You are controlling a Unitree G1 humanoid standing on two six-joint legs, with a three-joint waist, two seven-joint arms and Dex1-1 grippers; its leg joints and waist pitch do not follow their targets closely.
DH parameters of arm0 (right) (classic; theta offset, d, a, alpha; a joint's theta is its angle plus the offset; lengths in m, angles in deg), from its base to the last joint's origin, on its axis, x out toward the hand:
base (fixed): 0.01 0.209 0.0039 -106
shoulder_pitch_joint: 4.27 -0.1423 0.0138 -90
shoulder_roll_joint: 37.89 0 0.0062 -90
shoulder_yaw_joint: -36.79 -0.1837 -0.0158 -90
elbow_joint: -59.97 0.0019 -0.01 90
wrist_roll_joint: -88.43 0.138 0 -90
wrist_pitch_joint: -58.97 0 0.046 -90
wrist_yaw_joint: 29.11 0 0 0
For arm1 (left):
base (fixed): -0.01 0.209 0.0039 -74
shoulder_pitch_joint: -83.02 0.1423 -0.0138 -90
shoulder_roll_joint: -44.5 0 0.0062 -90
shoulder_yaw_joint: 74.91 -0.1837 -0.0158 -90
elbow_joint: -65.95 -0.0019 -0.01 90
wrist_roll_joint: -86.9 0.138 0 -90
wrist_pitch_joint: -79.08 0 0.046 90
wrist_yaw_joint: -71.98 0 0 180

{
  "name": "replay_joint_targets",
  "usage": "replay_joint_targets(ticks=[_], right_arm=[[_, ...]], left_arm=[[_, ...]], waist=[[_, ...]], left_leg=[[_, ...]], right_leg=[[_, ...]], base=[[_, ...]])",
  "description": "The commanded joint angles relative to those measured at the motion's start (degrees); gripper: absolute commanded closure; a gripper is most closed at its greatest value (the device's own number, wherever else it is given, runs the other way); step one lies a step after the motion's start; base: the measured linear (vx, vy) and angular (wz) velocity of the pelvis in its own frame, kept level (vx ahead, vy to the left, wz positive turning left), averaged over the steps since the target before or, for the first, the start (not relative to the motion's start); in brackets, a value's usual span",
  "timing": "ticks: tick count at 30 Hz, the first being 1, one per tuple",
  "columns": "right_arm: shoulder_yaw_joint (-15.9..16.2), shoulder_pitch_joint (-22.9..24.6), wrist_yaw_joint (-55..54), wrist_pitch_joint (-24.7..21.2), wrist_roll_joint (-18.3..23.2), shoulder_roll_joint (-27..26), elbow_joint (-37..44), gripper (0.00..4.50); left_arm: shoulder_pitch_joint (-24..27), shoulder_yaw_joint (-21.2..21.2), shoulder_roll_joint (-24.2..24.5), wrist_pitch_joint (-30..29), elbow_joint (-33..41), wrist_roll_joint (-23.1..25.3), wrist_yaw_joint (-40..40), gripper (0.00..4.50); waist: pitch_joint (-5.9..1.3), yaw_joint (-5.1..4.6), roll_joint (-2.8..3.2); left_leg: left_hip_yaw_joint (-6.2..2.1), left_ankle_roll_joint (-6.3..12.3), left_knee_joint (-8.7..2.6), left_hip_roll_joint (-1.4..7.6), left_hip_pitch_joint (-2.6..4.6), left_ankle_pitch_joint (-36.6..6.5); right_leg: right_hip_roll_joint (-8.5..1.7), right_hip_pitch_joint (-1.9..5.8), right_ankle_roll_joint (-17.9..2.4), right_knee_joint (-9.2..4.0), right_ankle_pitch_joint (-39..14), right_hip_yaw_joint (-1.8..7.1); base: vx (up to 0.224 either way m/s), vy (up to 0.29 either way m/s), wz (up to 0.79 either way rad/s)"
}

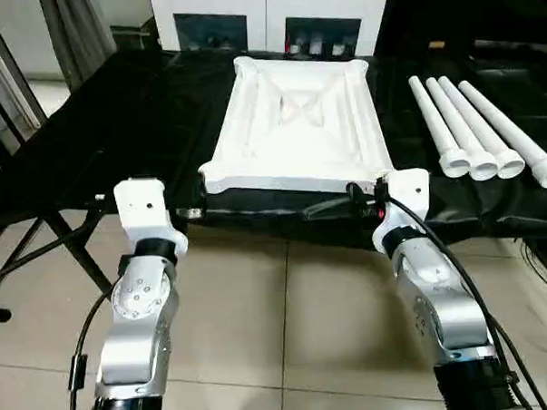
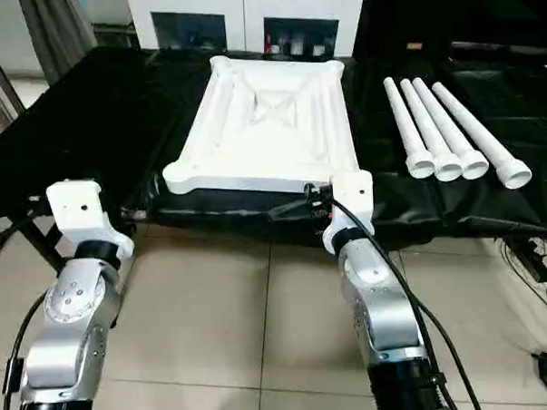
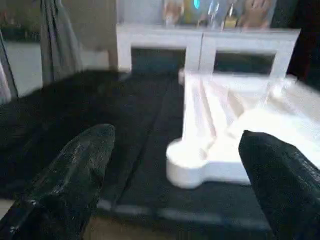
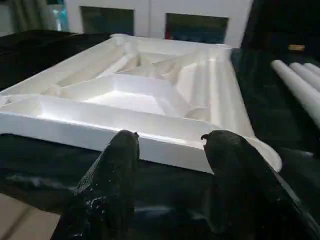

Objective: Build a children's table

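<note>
The children's table top [image 1: 297, 122] lies underside up on the black-covered work table [image 1: 142, 111], its ribs and corner sockets showing. Four white tapered legs [image 1: 479, 128] lie side by side to its right. My left gripper [image 3: 175, 137] is open wide, just short of the top's near left corner socket [image 3: 187, 162]. My right gripper [image 4: 171, 136] is open with nothing between its fingers, in front of the top's near rim [image 4: 100, 127] by its right corner. Both forearms reach up from the floor side toward the work table's front edge.
A white glass-door cabinet [image 1: 265, 19] stands behind the work table. The table's folding frame [image 1: 66, 237] and a cable hang at the left. More cables lie on the tiled floor [image 1: 287, 313] at the right [image 2: 539, 266]. A curtain [image 1: 75, 32] hangs at the back left.
</note>
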Motion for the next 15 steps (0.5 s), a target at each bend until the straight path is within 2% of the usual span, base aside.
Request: replay_joint_targets(ticks=[1,2,3,4,5,6,7,8,10,11,12,13,14,15], right_arm=[[-0.82,-0.35,-0.26,-0.86,-0.28,0.88,1.19,2.11],[-0.47,-0.38,-0.91,-0.99,-1.44,1.25,1.39,2.11],[-0.19,-0.42,-1.34,-1.09,-2.25,1.54,1.48,2.11],[0.49,-0.68,-1.66,-1.35,-3.51,2.07,1.31,2.11],[1.21,-1.05,-3.84,-0.76,-6.34,2.54,0.93,2.11],[1.41,-1.23,-5.09,-0.19,-7.71,2.64,0.76,2.11],[0.84,-1.36,-4.66,-0.28,-6.50,2.09,0.75,2.11],[0.76,-1.40,-4.86,-0.27,-6.52,2.01,0.81,2.11],[0.10,-1.72,-6.71,0.76,-6.88,1.34,1.31,2.11],[0.32,-1.82,-7.06,1.84,-7.44,1.45,1.98,2.11],[0.32,-1.82,-7.06,1.84,-7.44,1.45,1.98,2.11],[0.48,-1.88,-6.50,0.86,-7.25,1.73,2.38,2.11],[-0.44,-1.83,-3.98,-0.49,-3.85,1.27,2.71,2.11],[-0.51,-1.82,-3.81,-0.55,-3.61,1.23,2.74,2.11]], left_arm=[[0.20,-0.01,0.02,-0.06,1.39,-0.28,-0.15,0.02],[0.39,-0.08,0.14,0.50,1.73,0.25,-0.55,0.02],[0.50,-0.16,0.20,1.27,1.81,0.55,-0.82,0.02],[0.47,-0.68,0.99,1.18,2.01,0.96,-0.20,0.02],[0.37,-1.00,1.36,1.97,1.89,1.51,-0.13,0.02],[0.26,-0.94,1.25,2.62,1.48,1.42,0.01,0.02],[0.06,-0.87,1.21,2.52,1.22,1.94,-0.37,0.02],[0.00,-0.86,1.14,2.48,1.16,1.91,-0.40,0.02],[-0.48,-0.88,0.60,2.51,0.84,2.23,-0.92,0.02],[-0.59,-0.71,-0.30,1.34,1.48,0.56,-0.20,0.02],[-0.59,-0.71,-0.30,1.34,1.48,0.56,-0.20,0.02],[-0.63,-0.58,-0.83,-0.88,2.22,-0.91,0.38,0.02],[-0.63,-0.60,-0.92,-1.74,3.21,-2.58,1.54,0.02],[-0.63,-0.61,-0.91,-1.74,3.26,-2.66,1.61,0.02]], waist=[[-3.68,-0.18,-0.05],[-3.97,-0.05,-0.10],[-4.08,-0.06,-0.59],[-3.56,0.55,-1.54],[-3.81,0.28,-0.38],[-3.67,-0.18,-0.38],[-3.60,-0.27,-0.42],[-3.47,-0.53,-0.20],[-3.20,-1.15,0.71],[-3.18,-1.82,0.99],[-3.17,-1.98,0.95],[-3.06,-2.02,0.85],[-2.95,-1.79,0.72],[-2.89,-1.43,0.43]], left_leg=[[0.47,-8.49,-4.11,1.58,2.31,-10.28],[1.12,-8.35,-3.76,1.32,2.57,-10.04],[1.66,-7.59,-3.33,0.92,2.32,-9.98],[-0.27,-3.90,-4.47,0.92,-0.62,-9.32],[-0.59,-0.92,-4.51,1.82,0.04,-8.20],[-0.62,0.69,-4.27,1.96,0.04,-6.42],[-0.60,1.17,-4.25,1.98,-0.03,-6.33],[-0.98,0.86,-4.58,2.53,0.39,-6.91],[-1.83,-1.51,-5.52,3.53,1.38,-8.68],[-2.45,-1.39,-6.01,4.27,1.80,-9.02],[-2.38,-0.32,-5.89,4.38,1.83,-8.76],[-1.77,2.02,-5.38,3.69,1.62,-9.14],[-0.97,3.77,-4.66,2.69,1.35,-10.55],[-0.70,4.24,-4.16,2.10,0.89,-11.69]], right_leg=[[1.23,0.29,-5.64,-3.96,-7.28,1.74],[1.91,-0.08,-4.38,-4.14,-5.28,2.09],[2.78,-0.20,-3.75,-4.12,-3.35,2.62],[0.32,2.23,-4.58,-3.19,-1.29,1.80],[-1.01,1.50,-5.05,-3.61,-1.42,1.79],[-1.12,1.42,-6.35,-3.58,-0.04,1.62],[-1.21,1.52,-7.03,-3.67,-0.23,1.57],[-0.87,1.38,-8.16,-3.64,-0.87,1.06],[0.60,0.98,-9.96,-3.64,-1.57,-0.70],[1.14,1.17,-11.89,-3.40,-0.59,-1.98],[0.96,1.13,-13.04,-3.49,-0.26,-2.22],[0.68,1.28,-15.39,-4.13,-0.61,-2.56],[0.44,1.35,-17.11,-4.88,-2.84,-2.49],[-0.26,1.72,-16.66,-5.44,-6.91,-2.09]], base=[[-0.017,-0.015,-0.65],[-0.014,-0.018,-0.41],[-0.013,-0.016,-0.37],[0.000,0.000,0.00],[0.000,0.000,0.00],[0.000,0.000,0.00],[0.000,0.000,0.00],[0.000,0.000,0.00],[0.000,0.000,0.00],[0.000,0.000,0.00],[0.000,0.000,0.00],[-0.004,-0.051,0.12],[-0.004,-0.051,0.12],[0.000,0.000,0.00]])
